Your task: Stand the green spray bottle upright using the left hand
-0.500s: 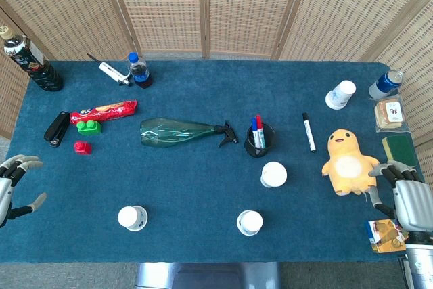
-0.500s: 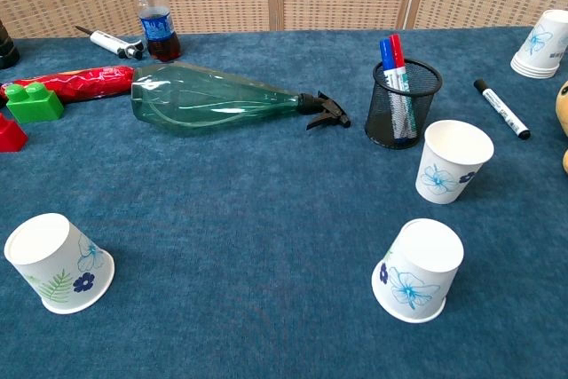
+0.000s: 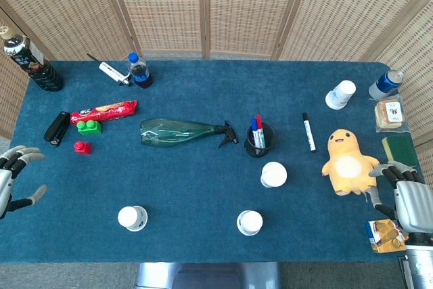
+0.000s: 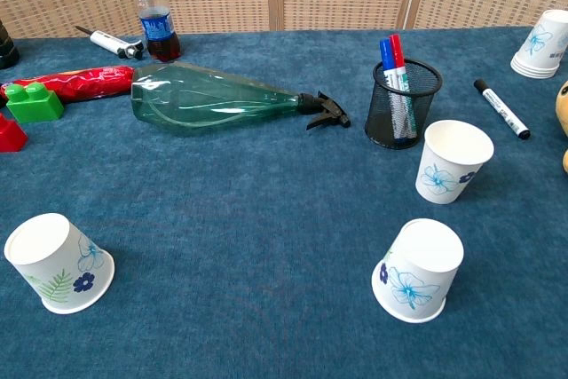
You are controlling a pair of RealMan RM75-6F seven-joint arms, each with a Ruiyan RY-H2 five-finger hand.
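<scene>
left hand (image 3: 15,179) cut by left edge | chest view: plush toy (image 4: 562,122) cropped

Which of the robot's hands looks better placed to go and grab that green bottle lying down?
Probably the left hand. The green spray bottle lies left of the table's middle with its wide base toward that side, while the right hand sits far off beyond the yellow plush toy.

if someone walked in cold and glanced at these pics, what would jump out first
Probably the green spray bottle lying on its side in the middle of the blue table, its black nozzle pointing toward the mesh pen holder. Next the yellow plush toy near the right edge, close to the right hand. The left hand waits open at the far left edge, well away from the bottle.
</scene>
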